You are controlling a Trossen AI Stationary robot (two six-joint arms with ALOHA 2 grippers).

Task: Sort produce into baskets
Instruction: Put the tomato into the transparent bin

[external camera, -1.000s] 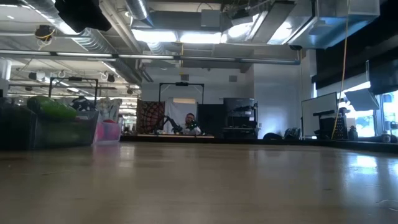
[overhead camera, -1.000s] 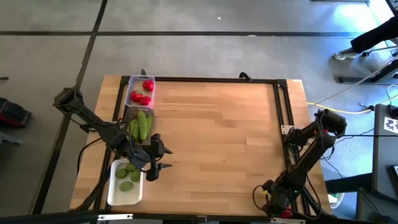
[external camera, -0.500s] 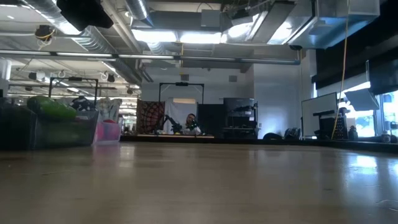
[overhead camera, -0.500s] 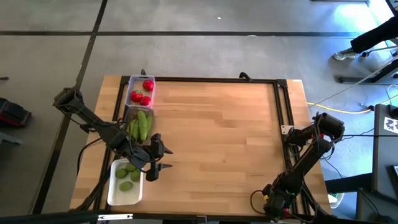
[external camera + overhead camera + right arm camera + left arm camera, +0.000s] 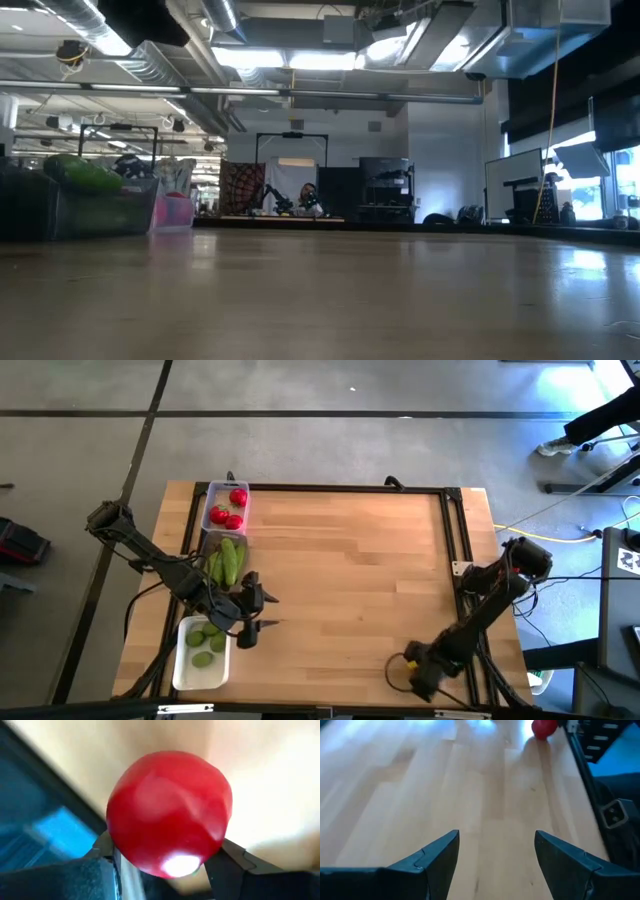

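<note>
A red tomato (image 5: 170, 810) sits between the fingers of my right gripper (image 5: 415, 670), near the table's near right corner; it also shows far off in the left wrist view (image 5: 544, 727). At the table's left edge stand three baskets in a row. The far clear one (image 5: 226, 507) holds tomatoes, the middle clear one (image 5: 226, 560) holds cucumbers, and the near white one (image 5: 203, 652) holds limes. My left gripper (image 5: 252, 625) hangs open over bare wood just right of the white basket, nothing between its fingers (image 5: 495, 840). My right gripper pinches the tomato by its two opposite round sides (image 5: 112, 840), one finger on each. The fingers slant steeply down over the wood. Whether the tomato rests on the table or hangs clear I cannot tell.
A black rail frame (image 5: 455, 540) runs along the table's far and right sides. The wide middle of the wooden table (image 5: 350, 580) lies between the two arms. In the low view the cucumber basket (image 5: 95, 205) and tomato basket (image 5: 175, 208) stand at the left.
My right gripper has moved toward the table's left edge along the near edge, coming in from the right rail over the wood, and its wrist has turned. My left arm has kept still.
</note>
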